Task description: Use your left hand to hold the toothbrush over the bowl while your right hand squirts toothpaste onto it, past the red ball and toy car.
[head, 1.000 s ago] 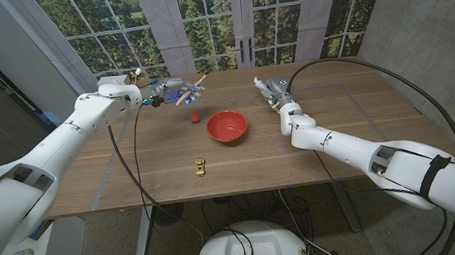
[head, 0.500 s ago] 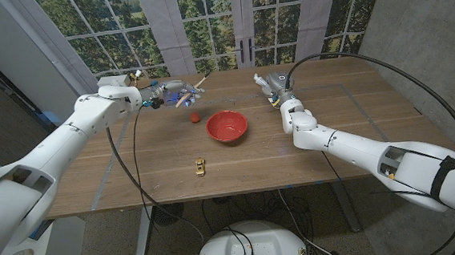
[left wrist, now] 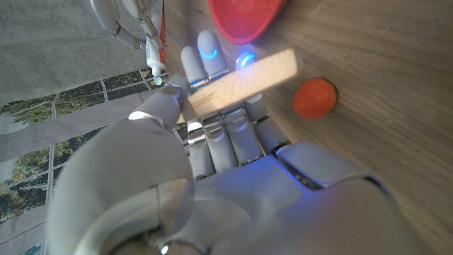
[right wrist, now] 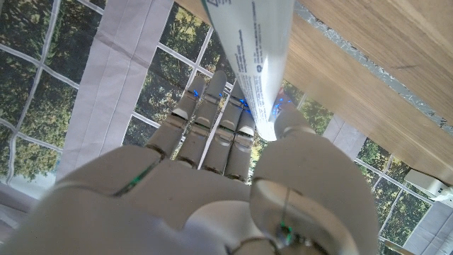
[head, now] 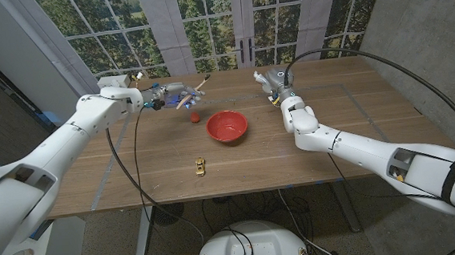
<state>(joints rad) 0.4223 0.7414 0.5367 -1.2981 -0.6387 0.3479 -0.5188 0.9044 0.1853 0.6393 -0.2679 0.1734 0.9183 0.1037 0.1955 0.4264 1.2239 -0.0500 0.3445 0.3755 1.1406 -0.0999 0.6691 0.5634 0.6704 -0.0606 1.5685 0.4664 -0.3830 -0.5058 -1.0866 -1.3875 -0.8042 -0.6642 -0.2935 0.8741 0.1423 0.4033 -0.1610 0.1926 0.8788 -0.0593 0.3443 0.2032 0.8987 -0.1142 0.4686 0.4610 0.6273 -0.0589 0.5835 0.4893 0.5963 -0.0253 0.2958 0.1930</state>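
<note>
Up at the far part of the table point(head: 119, 179), the left hand point(head: 170, 94) grips the wooden toothbrush point(head: 191, 92), its handle slanting up toward the table's far edge. In the left wrist view the fingers point(left wrist: 212, 138) and thumb close round the pale handle point(left wrist: 244, 78), with the red ball point(left wrist: 316, 97) on the wood just beside the hand and the rim of the red bowl point(left wrist: 244, 18) a little beyond it. From the head view the ball point(head: 195, 115) lies below the held toothbrush, between the left hand and the bowl point(head: 227, 126), close to the bowl's left rim but apart from it. The toothbrush is not over the bowl; it hangs to the bowl's left, nearer the far edge.

The right hand point(head: 273, 84) is also near the far edge, to the right of the bowl and apart from it, clasping the white toothpaste tube point(right wrist: 249, 57), which the right wrist view shows pinched between thumb and fingers point(right wrist: 212, 120), the tube running away from the palm. In the left wrist view the tube point(left wrist: 154, 53) is seen past the left hand's fingertips.

A bare strip of wood separates the two hands above the bowl. The small yellow toy car point(head: 200, 167) sits alone toward the near edge, well apart from the bowl and both hands, with open table on each side of it.
</note>
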